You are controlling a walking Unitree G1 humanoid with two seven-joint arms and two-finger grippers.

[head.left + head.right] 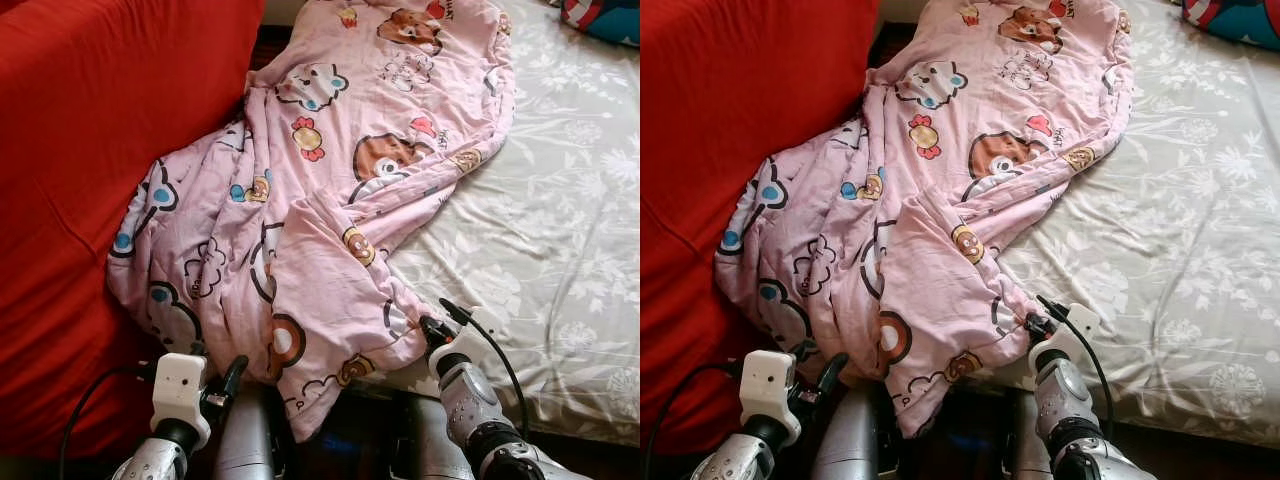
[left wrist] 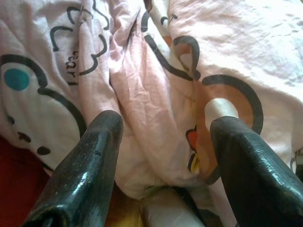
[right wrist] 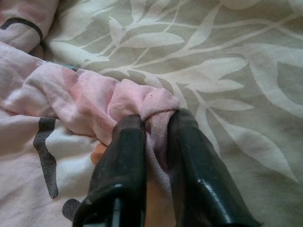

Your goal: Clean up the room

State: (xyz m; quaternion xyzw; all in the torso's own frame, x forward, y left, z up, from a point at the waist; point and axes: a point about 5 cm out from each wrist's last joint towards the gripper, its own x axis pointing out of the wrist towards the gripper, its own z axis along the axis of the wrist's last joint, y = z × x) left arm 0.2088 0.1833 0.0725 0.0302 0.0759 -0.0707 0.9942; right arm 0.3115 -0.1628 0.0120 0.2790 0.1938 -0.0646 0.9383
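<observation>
Crumpled across the near corner of the bed, a pink cartoon-print quilt spills from the floral sheet toward a red sofa on the robot's left, its lowest fold hanging over the bed edge between the two arms. The quilt's long axis runs from that hanging corner away and up the bed, toward the far end.

The right gripper is pinched tight on a bunched ridge of the quilt, just where the pink fabric meets the sheet; the cloth is wadded between the two black fingers. The left gripper is spread wide, its fingers apart and nothing between them, with the quilt's hanging fold directly ahead of it and very near, though contact cannot be confirmed.

With the right side already gripped, the coming move appears to turn on the left arm, which is the nearer to the drooping sofa-side portion: that fabric lies straight ahead of and slightly above its fingertips. A dark-patterned item lies at the bed's far corner, well apart.
</observation>
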